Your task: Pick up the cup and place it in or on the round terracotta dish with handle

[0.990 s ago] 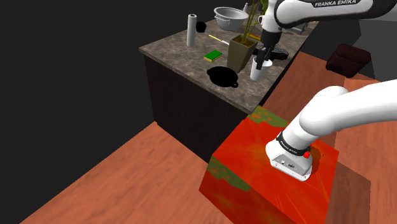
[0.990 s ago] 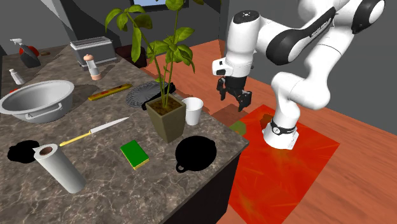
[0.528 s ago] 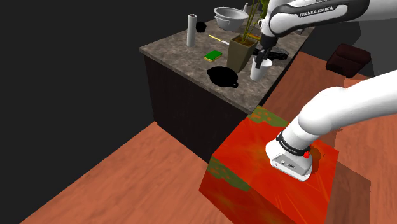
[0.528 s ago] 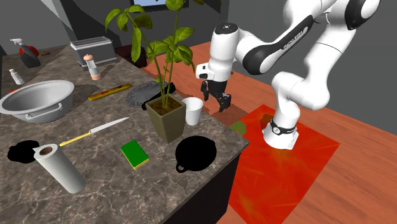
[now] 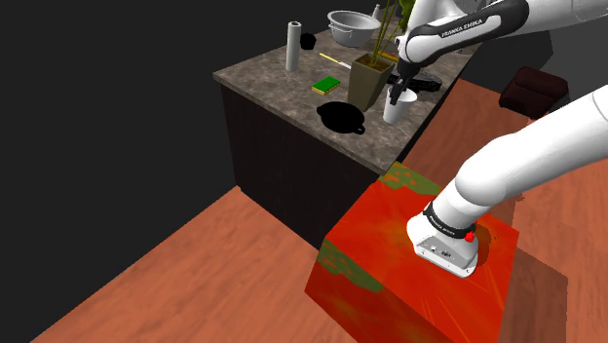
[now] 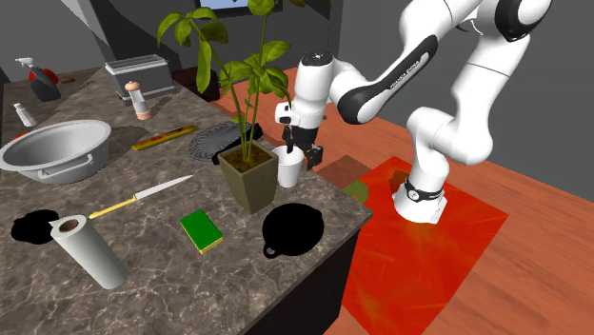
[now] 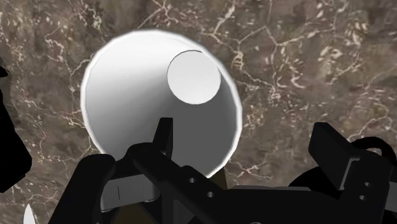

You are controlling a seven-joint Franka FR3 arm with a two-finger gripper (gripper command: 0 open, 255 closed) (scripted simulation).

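Beside the square planter (image 6: 249,177), at the table's (image 6: 152,238) edge, a plain white cup (image 6: 289,167) stands upright. Its long axis is vertical and its mouth faces up, just off the planter's side on the second exterior view's right. The black pincer (image 6: 301,155) hangs directly over the cup, pointing straight down with its fingers spread wide and gripping nothing.

Seen from the wrist, one finger sits above the cup's (image 7: 159,108) hollow. The other sits outside the cup, over bare stone, so the pincer (image 7: 248,130) straddles one side of the rim. No contact with the wall is visible. The coming move probably turns on this relation: a short straight descent should put the cup's wall between the fingers, ready to be pinched.

The cup is smooth and matte, tapering from a broad round rim to a small flat base, and its material is not evident. The round dish with handle (image 6: 293,228) lies near the planter's front corner, toward the table's corner. It is drawn flat black rather than terracotta, with a small loop handle.

The planter is olive-brown and tapered and holds a leafy green plant. The tabletop is dark brown stone veined in pale lines. A green sponge (image 6: 202,231) lies near the planter's other front corner.
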